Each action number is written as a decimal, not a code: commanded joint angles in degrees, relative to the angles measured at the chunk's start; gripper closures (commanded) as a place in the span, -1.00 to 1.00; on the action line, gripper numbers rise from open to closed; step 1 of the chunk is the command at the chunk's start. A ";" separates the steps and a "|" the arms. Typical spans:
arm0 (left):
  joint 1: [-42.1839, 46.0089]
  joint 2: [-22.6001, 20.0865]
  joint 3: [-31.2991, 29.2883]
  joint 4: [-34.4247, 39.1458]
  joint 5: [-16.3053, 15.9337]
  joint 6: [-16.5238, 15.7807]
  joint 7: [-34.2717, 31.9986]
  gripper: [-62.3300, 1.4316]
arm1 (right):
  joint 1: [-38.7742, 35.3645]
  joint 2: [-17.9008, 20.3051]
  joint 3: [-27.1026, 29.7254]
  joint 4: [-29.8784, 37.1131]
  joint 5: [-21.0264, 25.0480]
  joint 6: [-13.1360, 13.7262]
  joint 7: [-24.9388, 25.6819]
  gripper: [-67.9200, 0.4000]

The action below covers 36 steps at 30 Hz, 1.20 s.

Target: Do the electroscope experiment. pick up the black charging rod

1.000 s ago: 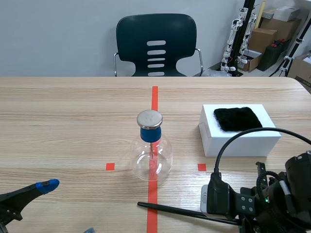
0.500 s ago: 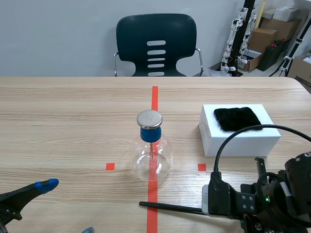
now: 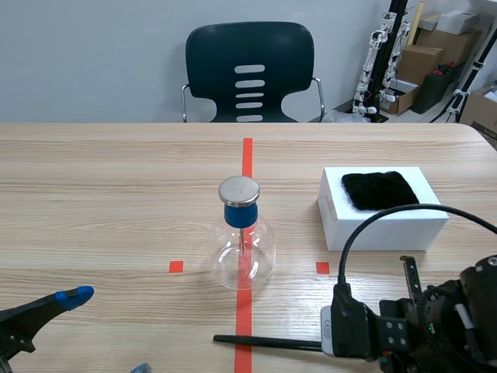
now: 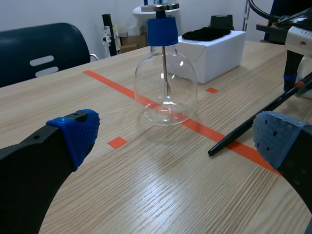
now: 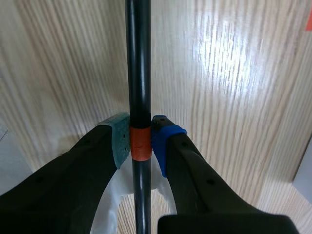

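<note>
Black charging rod now more level, end hidden by right fingers clamped on it; left fingers apart.

Wooden table — glass flask at middle, white box nearby.

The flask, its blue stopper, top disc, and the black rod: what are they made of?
The flask looks like glass, perhaps clear plastic: see-through with sharp glints. The stopper is matte blue, likely rubber or plastic. The disc is shiny grey, probably metal. The black rod is smooth and slightly glossy, likely plastic or hard rubber.
</note>
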 commanded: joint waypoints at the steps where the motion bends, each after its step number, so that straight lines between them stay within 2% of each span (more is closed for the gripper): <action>1: -0.33 0.28 -0.13 0.28 -0.37 0.02 -1.01 -1.00 | 0.33 1.31 -0.94 0.61 -0.02 0.50 0.87 0.96; 11: -0.33 0.26 -0.15 0.28 -0.35 0.00 -1.01 -1.00 | 0.31 4.59 -2.60 1.90 -0.02 0.50 6.21 0.96; 22: -0.31 0.26 -0.15 0.31 -0.35 0.00 -1.14 -1.00 | -1.70 9.01 -2.16 7.04 1.57 0.50 7.02 0.96; 36: -0.31 0.26 -0.15 0.31 -0.33 0.00 -1.38 -1.00 | -10.43 11.08 11.67 14.36 2.43 0.50 7.87 0.96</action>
